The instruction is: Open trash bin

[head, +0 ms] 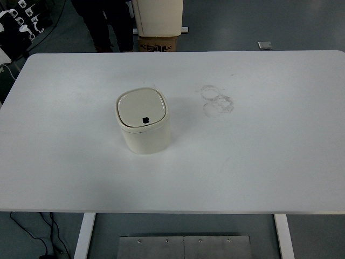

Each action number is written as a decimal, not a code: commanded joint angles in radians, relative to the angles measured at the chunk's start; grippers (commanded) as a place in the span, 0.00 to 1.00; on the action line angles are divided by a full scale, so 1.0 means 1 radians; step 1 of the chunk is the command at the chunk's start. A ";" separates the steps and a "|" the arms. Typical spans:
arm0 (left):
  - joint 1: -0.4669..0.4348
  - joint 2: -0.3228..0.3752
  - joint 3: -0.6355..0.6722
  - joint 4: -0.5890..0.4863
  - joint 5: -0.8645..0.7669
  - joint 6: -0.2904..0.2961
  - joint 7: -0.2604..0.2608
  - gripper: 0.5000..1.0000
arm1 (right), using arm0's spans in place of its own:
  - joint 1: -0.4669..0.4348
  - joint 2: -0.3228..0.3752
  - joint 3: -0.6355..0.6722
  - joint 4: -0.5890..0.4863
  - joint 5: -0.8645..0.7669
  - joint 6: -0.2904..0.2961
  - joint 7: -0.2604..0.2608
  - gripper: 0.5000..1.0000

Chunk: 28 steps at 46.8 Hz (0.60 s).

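Observation:
A cream trash bin (144,129) stands upright on the white table (259,156), left of the middle. Its square lid (141,108) lies flat and shut, with a small black button (145,120) near its front edge. A black part with white markings, which looks like my left hand (21,21), shows at the top left corner, beyond the table's far left corner and far from the bin. Nothing touches the bin. My right arm is out of view.
Faint ring marks (217,100) are on the table right of the bin. A person's dark legs (108,24) and a cream cabinet on a cardboard box (158,21) stand behind the far edge.

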 commanded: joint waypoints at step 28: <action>-0.623 -0.018 0.854 -0.335 0.074 -0.008 0.001 1.00 | 0.000 0.000 0.000 0.000 0.000 0.000 0.000 0.98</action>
